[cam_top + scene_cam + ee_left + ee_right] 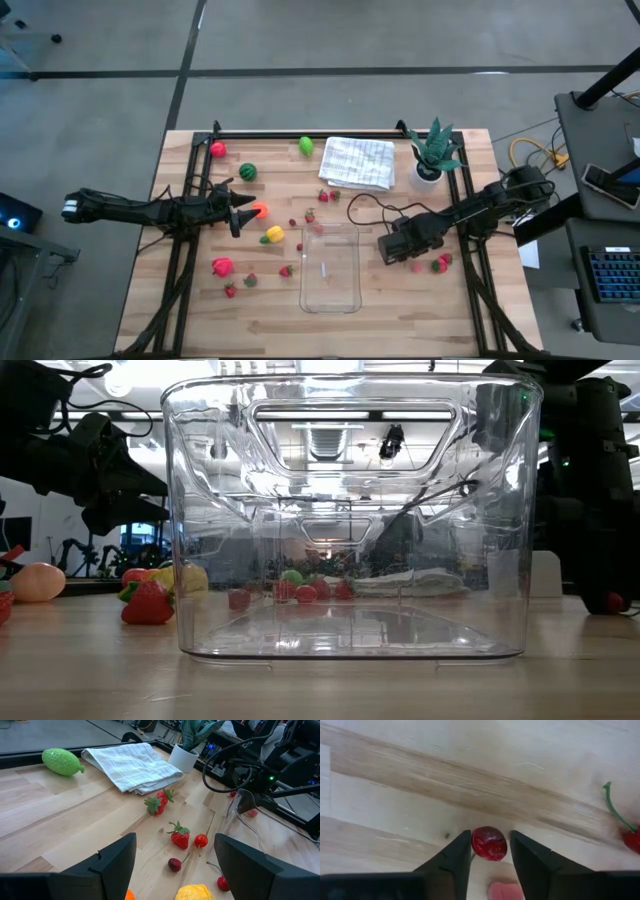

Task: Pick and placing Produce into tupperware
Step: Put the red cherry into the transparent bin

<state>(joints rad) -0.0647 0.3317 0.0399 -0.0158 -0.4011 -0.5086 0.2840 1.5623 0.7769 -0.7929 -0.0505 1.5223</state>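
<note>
The clear tupperware [330,268] stands near the table's middle front and fills the low view [350,510]. Produce lies scattered on the wood: a lime-green fruit [306,145], a striped melon [247,171], a yellow piece [274,234], strawberries [180,837]. My right gripper [489,845] [412,260] points down, right of the tupperware, closing on a dark red cherry [489,843]. Another cherry with a green stem [630,837] lies beside it. My left gripper [175,870] hovers open at the table's left [245,205], next to an orange fruit [260,211]. My right gripper has the dark red cherry between its two fingertips, one on each side of its round body [476,844]. The fingers come from above, pointing down. The cherry sits on the table top.
A folded white cloth [358,162] and a spiky plant in a white pot [432,155] stand at the far side. A black cable [385,212] loops across the wood between cloth and right arm. A strawberry [440,264] and a pink piece [502,892] lie close to the right gripper.
</note>
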